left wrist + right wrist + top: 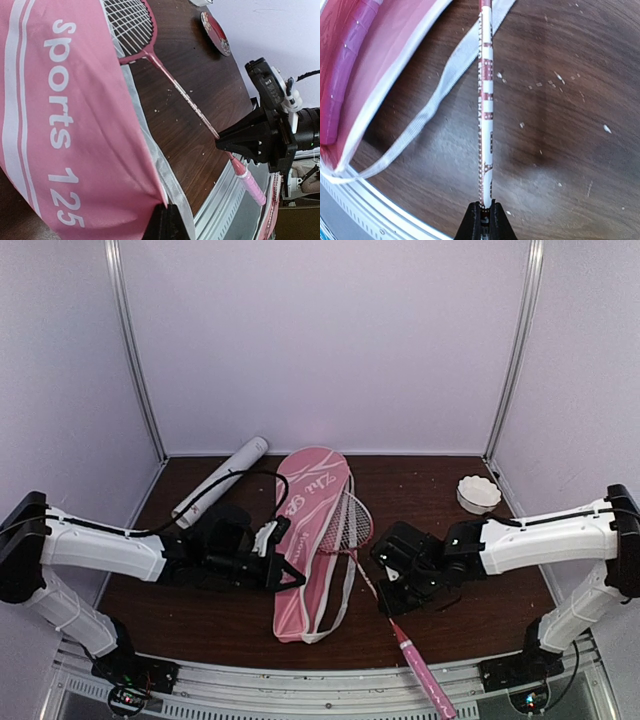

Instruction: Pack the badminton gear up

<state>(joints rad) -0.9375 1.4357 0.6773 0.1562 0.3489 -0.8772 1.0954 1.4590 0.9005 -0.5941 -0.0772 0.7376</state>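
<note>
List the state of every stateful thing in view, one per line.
left gripper: shut on the pink cover's edge
right gripper: shut on the racquet's shaft
pink cover: open, one side lifted
racquet: head partly under the cover flap, handle out
second racquet: handle inside the cover
white tube: lying flat, cap unclear
dish: upright

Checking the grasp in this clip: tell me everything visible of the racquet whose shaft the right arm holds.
The racquet has a red frame with white strings, a thin shaft banded white and red, and a pink wrapped handle. It runs slanted over the brown table, its head partly hidden by the edge of the pink cover, its handle sticking out past the table's near edge. The right tool is shut on the shaft, near the handle.
</note>
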